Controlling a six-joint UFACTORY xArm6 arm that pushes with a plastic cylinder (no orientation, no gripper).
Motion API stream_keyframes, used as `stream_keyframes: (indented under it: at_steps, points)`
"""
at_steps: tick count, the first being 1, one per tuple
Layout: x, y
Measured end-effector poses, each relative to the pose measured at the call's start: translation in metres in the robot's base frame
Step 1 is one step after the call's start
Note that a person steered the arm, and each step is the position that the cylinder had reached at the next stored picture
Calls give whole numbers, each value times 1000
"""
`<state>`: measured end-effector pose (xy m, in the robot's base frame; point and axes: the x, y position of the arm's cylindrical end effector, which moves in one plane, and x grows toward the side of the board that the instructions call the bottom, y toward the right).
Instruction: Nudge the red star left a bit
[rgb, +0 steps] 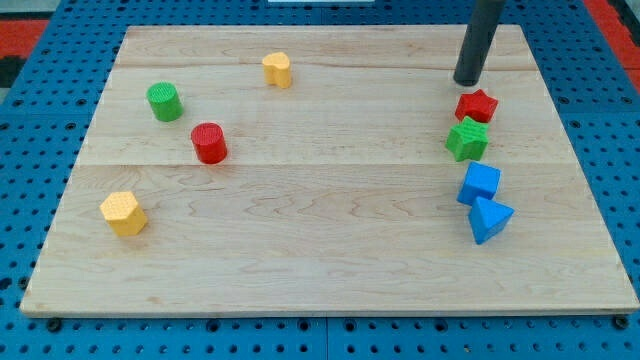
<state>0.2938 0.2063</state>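
Two blocks sit tight together at the view's right: the red star (477, 105) touches the green star (467, 138) below it. My tip (467, 81), a bare rod holding nothing, rests just above-left of the red star, so pushing from here risks driving it down-right, dragging the green star along.

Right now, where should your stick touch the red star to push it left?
On its right-hand points, coming from the view's right. My tip sits just above the red star, so it probably must circle round. The green star touches it below.
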Motion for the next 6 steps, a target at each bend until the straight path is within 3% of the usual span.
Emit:
stream_keyframes:
  at_steps: [1,2,3,6]
  points:
    - [12,85]
    - [63,89]
    - [93,55]
    - [60,-1]
